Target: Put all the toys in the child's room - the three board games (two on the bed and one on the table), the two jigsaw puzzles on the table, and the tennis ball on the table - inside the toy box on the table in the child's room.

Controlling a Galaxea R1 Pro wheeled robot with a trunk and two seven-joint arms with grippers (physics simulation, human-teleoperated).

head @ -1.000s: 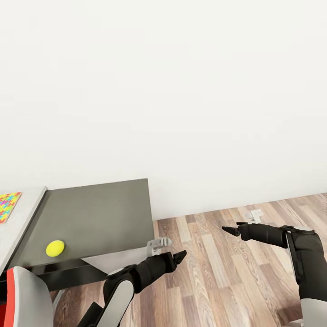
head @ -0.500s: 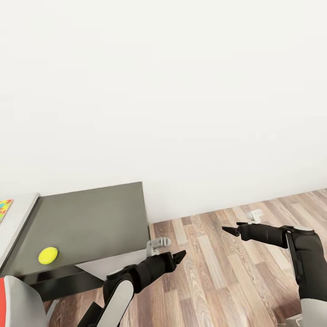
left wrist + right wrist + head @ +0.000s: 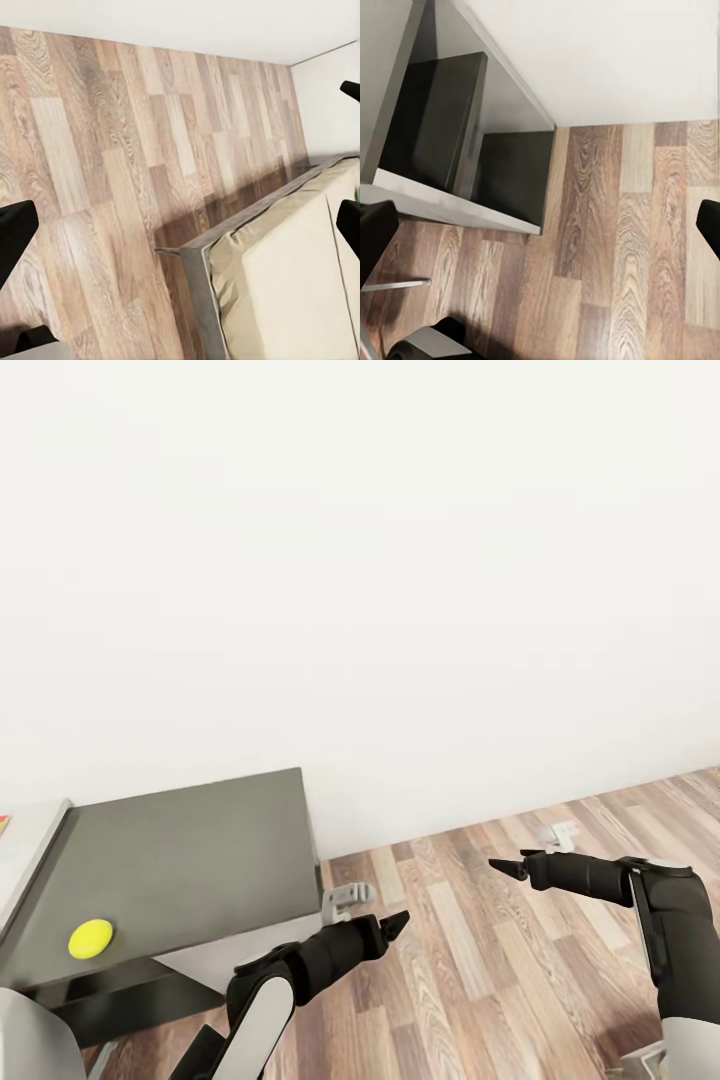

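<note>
Head view has swung right over the last second: the dark surface [image 3: 190, 850] and tennis ball [image 3: 91, 938] slide toward the left edge, and the jigsaw puzzle that showed on the lighter top at far left is now cut down to a sliver at the frame edge. That reads as camera/base turning, not things moving. Ball sits alone on the dark surface, near its front left corner, well apart from both arms.

Left gripper [image 3: 397, 920] hangs over the wood floor [image 3: 480, 960] just off the surface's right end, jaws spread wide in the left wrist view, holding nothing. Right gripper [image 3: 508, 867] is out over the floor further right, also wide open and empty in its wrist view.

Left wrist view looks at floor plus a bed corner [image 3: 285, 277] with cream mattress. Right wrist view shows an open shelf unit with dark shelves and the wall.

Judgement: robot is in transit, turning away from the ball, probably heading for the bed's board games; nothing is picked up yet. Toy box not seen
</note>
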